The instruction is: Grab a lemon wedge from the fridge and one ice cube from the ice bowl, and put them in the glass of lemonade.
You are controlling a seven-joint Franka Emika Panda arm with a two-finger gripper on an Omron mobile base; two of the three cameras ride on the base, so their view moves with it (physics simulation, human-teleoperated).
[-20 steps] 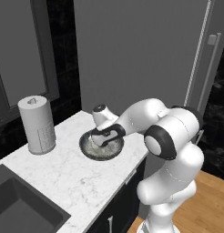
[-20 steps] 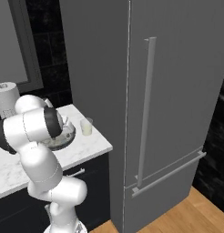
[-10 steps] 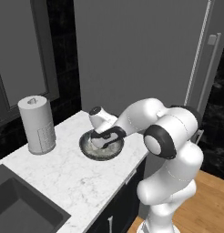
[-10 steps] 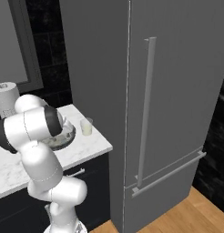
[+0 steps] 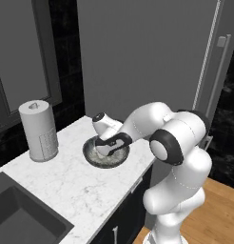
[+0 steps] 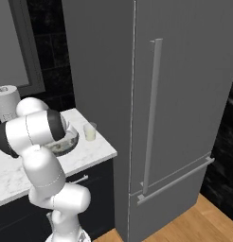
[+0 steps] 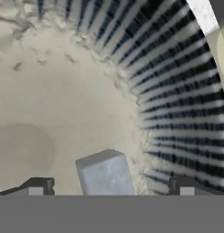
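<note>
White marble counter (image 5: 66, 183), ice bowl (image 5: 92, 159), glass of lemonade (image 6: 90, 132), paper-towel roll (image 5: 39, 131)

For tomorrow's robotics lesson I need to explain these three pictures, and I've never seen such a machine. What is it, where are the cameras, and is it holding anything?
It is a white robot arm on a driving base in a simulated kitchen. Two cameras ride on the base, behind the arm to its left and right. The third sits on the hand. On the marble counter stand a paper-towel roll, the ice bowl and the glass of lemonade, beside the closed fridge. The gripper hangs open inside the bowl with an ice cube between its fingers, not yet gripped. It holds nothing.
</note>
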